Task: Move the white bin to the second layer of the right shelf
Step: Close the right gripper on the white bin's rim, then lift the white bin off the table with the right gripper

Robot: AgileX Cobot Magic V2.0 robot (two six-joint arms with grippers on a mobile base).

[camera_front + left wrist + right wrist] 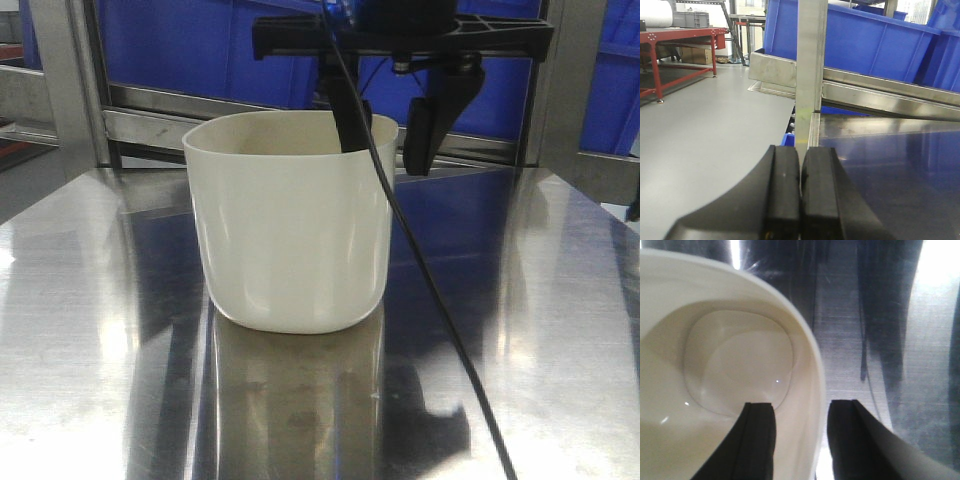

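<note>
On the steel table [560, 300] the bin [290, 230] stands upright; we judge it light, stiff and slick (glossy plastic), so the rim wall is our hold; our right gripper [800, 410] straddles that wall, spread; left gripper [801, 155] pressed together, empty.
</note>
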